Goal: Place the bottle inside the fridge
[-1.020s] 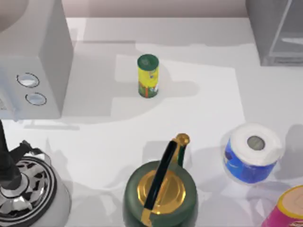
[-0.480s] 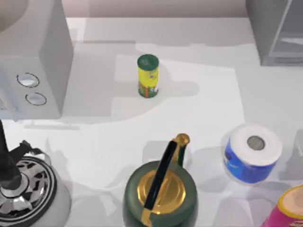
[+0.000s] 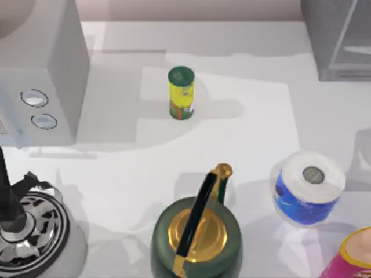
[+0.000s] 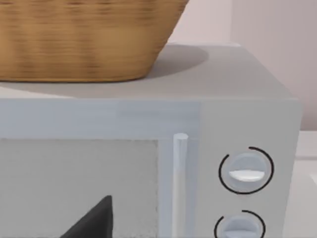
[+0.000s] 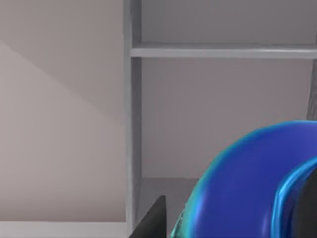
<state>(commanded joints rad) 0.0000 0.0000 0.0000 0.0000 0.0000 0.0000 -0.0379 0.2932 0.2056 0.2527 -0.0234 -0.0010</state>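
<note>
A glossy blue, rounded bottle looms close before the right wrist camera, facing the fridge and its grey shelf (apparently carried there for placing inside), though whether the right gripper's fingers clamp it cannot be told from here.

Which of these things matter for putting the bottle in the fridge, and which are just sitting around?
Job: fridge; glossy blue thing close to the right wrist camera, probably the bottle.
Lying about: yellow-green canister, paper roll, green kettle, dial box, wicker basket, pink can.
</note>
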